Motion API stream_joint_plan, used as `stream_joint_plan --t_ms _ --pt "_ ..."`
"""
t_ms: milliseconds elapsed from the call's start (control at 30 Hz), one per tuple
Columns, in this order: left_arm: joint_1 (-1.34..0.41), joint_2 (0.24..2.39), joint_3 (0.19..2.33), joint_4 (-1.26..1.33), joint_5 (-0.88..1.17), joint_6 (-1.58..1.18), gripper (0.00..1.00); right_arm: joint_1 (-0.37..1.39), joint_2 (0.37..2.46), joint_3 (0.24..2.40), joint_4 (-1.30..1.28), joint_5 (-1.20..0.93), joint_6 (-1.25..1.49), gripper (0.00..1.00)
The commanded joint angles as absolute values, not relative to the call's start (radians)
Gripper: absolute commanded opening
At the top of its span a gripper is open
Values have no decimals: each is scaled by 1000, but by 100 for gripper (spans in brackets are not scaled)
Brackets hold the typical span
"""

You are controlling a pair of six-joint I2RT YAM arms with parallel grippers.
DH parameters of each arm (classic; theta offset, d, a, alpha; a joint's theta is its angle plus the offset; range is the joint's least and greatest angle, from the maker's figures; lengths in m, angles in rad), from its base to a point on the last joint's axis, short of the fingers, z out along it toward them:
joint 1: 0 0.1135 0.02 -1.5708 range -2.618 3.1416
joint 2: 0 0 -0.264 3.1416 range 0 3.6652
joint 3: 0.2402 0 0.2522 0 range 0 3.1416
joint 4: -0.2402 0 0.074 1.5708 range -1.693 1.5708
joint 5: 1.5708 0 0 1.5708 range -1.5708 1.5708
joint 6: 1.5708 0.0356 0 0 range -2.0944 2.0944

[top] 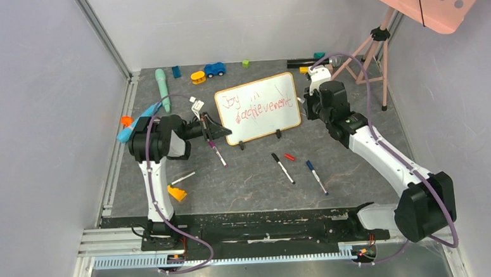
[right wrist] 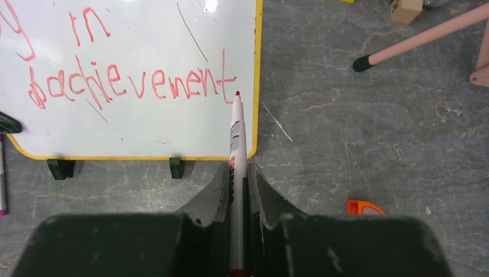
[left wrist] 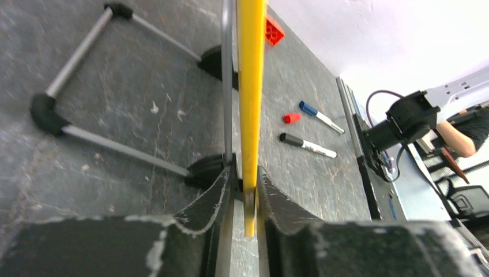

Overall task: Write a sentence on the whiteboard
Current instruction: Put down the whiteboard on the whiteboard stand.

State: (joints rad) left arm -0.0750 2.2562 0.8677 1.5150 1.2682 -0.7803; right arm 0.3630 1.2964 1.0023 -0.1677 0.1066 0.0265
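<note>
- Right wrist view: our right gripper (right wrist: 237, 176) is clamped on a red marker (right wrist: 237, 133) that sticks straight out ahead of the jaws. Its tip sits by the last "t", just inside the right frame edge of the whiteboard (right wrist: 144, 130).
- The sentence (right wrist: 130, 86) lies ahead and left of those jaws: "Joy in" over "achievement", in wobbly red, with a blotted first letter on line two. We judge the writing about done.
- Our left gripper (left wrist: 248, 184) has its jaws pinched narrow on the board's yellow frame edge, which runs edge-on between them.
- A black-capped marker (left wrist: 307, 146), a blue-capped marker (left wrist: 320, 117) and a red cap (left wrist: 292, 118) lie on the table right of the left jaws, well apart.
- Handling: the board looks light, stiff and slick-faced. On its two clip feet (right wrist: 177, 167) we expect it to slide or tip under pen pressure. Hold it by the frame edge and never the face, because the ink smears.
- The marker is light with a smooth barrel. The mid-barrel grip looks right for a steady tip.
</note>
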Motion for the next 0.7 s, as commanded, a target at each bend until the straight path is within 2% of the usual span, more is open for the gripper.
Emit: stream_joint_plan --t_ms 0,300,467,667 --pt "-88 2292 851 1557 1342 -721 28 359 1273 961 -140 112 30 0" --pt "-83 2246 792 1557 1308 -657 54 360 1263 971 -146 101 27 0" --pt "-81 2220 766 1557 1280 -627 61 358 1263 990 -165 100 12 0" --pt "-62 2144 687 1557 1147 -593 68 358 1267 1023 -187 94 9 0"
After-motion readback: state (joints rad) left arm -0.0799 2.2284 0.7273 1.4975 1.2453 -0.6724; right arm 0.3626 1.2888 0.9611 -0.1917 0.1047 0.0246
